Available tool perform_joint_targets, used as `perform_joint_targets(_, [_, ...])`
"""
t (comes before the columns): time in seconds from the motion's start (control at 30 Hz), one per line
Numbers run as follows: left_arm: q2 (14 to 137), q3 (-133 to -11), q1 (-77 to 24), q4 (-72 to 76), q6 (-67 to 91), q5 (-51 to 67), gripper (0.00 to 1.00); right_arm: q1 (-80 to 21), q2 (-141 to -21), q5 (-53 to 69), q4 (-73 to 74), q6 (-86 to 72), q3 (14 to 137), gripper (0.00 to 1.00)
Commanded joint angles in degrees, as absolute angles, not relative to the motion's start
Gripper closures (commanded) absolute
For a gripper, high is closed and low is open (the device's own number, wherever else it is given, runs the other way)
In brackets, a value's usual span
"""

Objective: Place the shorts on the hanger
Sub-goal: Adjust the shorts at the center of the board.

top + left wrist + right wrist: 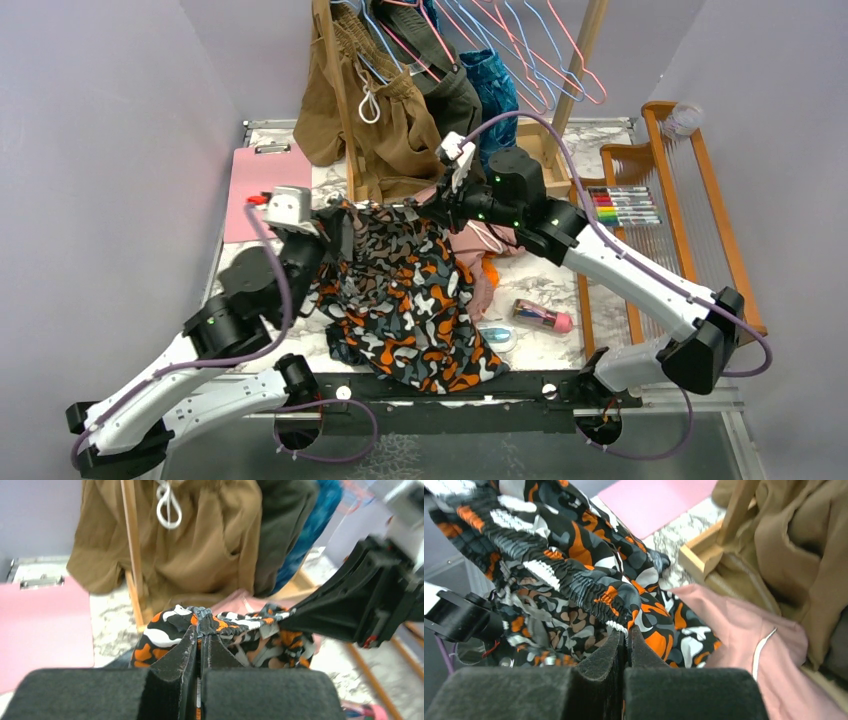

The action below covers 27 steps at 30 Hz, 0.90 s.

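The shorts, dark with orange, white and grey blobs, hang stretched between both grippers above the table, with the legs trailing toward the near edge. My left gripper is shut on the gathered waistband at its left end. My right gripper is shut on the waistband at the right end. In the left wrist view the right gripper reaches in from the right. Thin pink wire hangers hang on the rail at the back, apart from both grippers; which is the task's hanger I cannot tell.
Brown garments and a teal one hang on the wooden rack behind the shorts. Dusty-pink shorts lie under the right gripper. A pink clipboard lies at left; markers, a wooden frame and a pink tube are at right.
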State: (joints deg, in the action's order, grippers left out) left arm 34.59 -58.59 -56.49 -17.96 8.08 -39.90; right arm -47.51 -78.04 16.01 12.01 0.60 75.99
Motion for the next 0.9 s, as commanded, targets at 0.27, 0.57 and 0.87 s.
perform_joint_targets(0.27, [36.8,-49.9,-56.5,-20.4,22.9,-49.6,1.00,-42.4,-79.4,13.1,14.0,-12.8,72.8,0.48])
perform_joint_targets(0.57, [40.5,-49.8,-56.4,-19.0,23.7,-51.8,1.00,-42.8,-68.0,9.4,28.5,-15.3,70.6,0.34])
perform_joint_targets(0.87, [43.2,-49.7,-56.4,-15.7,22.1,-52.5,1.00,-61.1,-69.4,3.6,29.0,-21.4,69.0,0.36])
